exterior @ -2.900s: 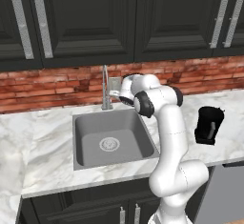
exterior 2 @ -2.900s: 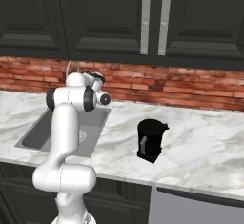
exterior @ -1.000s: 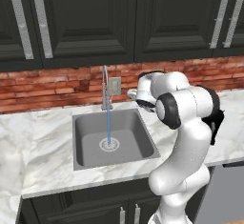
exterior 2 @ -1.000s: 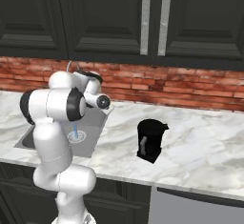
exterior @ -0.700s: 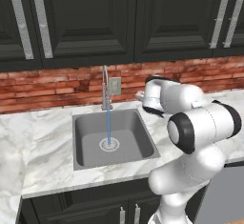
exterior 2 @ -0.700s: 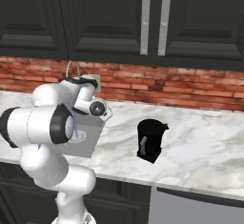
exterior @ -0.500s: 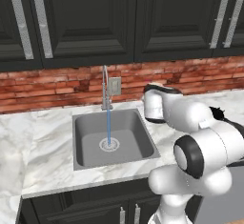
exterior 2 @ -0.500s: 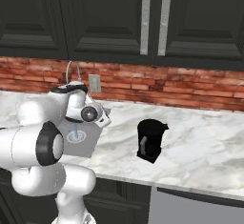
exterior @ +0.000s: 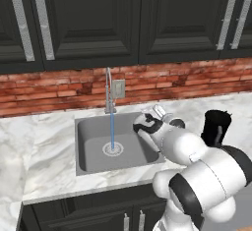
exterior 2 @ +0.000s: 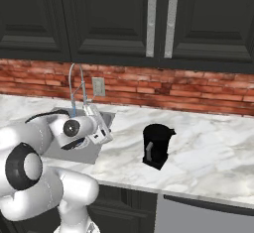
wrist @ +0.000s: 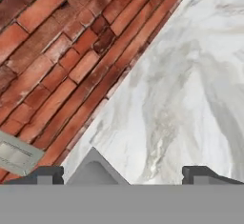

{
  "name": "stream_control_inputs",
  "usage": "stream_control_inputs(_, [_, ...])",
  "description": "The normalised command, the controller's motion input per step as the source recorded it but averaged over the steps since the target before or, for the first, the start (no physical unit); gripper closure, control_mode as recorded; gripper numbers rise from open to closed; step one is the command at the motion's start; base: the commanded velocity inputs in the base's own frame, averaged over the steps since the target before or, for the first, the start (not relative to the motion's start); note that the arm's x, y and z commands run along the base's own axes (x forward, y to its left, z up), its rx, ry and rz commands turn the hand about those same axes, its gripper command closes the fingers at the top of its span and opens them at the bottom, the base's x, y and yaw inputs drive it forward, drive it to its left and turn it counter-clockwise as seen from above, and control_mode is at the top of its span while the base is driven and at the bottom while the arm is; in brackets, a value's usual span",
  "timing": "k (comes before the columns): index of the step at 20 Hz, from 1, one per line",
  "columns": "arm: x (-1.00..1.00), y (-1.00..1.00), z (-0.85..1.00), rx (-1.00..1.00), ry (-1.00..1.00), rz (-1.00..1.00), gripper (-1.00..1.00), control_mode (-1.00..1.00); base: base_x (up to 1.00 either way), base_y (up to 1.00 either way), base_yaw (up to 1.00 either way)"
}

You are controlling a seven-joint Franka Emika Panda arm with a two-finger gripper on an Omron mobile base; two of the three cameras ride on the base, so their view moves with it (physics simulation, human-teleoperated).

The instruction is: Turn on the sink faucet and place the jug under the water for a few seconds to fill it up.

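Observation:
The sink faucet [exterior: 109,90] stands behind the sink [exterior: 91,146], and a thin light-blue stream of water [exterior: 112,131] falls from it to the drain. The black jug [exterior: 216,127] stands upright on the marble counter to the right of the sink; it is also in the right base view [exterior 2: 158,145]. My gripper [exterior: 161,113] hovers over the sink's right rim, between faucet and jug, well short of the jug. It is open and holds nothing. In the hand view the gripper [wrist: 123,174] stands wide apart over bare marble, with a corner of the sink [wrist: 95,173] below it.
A red brick wall [exterior: 59,92] with a grey outlet plate [exterior: 118,88] runs behind the counter, and dark cabinets [exterior: 88,23] hang above. White marble [exterior 2: 208,147] stretches around the jug. My own arm bulks large in front of the sink.
The water began to run after the gripper was at the faucet's base. Over the last second the arm moved the gripper from the sink's back right corner to its right rim. The jug stayed put.

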Motion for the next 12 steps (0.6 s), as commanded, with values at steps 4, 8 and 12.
stream_control_inputs(4, [-0.18,-0.51,1.0,-0.07,0.64,-0.22,-1.0,-1.0,0.0,0.0,0.0])
stream_control_inputs(8, [-0.14,-0.42,0.98,-0.09,0.62,-0.16,-1.0,-1.0,0.0,0.0,0.0])
stream_control_inputs(12, [-0.09,-0.29,0.96,-0.12,0.57,-0.04,-1.0,-1.0,0.0,0.0,0.0])
